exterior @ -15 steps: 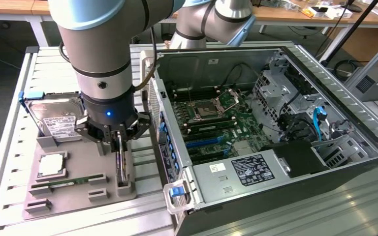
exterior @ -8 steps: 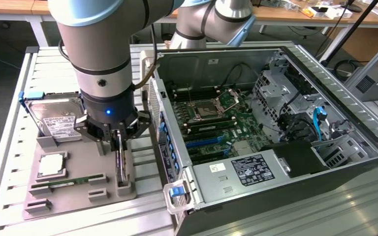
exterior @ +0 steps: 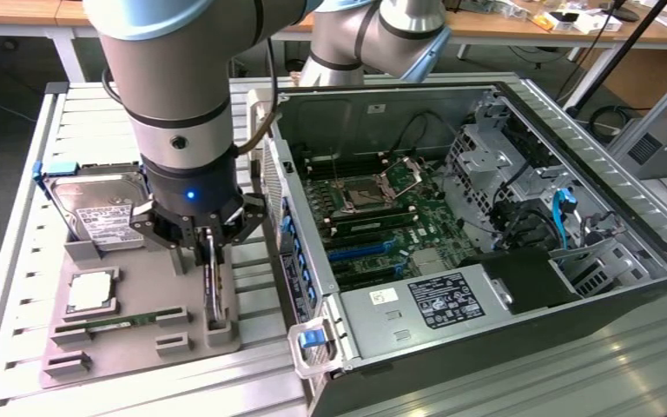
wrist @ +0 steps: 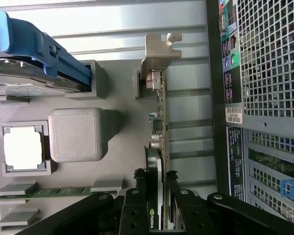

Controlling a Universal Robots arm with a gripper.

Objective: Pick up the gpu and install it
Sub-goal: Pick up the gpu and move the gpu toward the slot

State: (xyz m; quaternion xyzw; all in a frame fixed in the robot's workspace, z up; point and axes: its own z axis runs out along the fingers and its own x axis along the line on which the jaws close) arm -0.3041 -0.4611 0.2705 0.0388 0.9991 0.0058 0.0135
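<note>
Figure: 1 end effector [exterior: 209, 248] [wrist: 156, 177] is clenching the gpu [exterior: 213, 295] [wrist: 159, 122] between its fingers. The card is standing edge-on in the gray fixture [exterior: 136, 343] on the counter [exterior: 15, 261], between the hard drive [exterior: 100, 208] and the open computer case [exterior: 485, 287].

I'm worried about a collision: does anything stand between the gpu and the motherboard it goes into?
Yes. The open computer case's grey metal wall rises between the black edge-on gpu card, clasped by the end effector in its grey tray, and the green motherboard.
</note>
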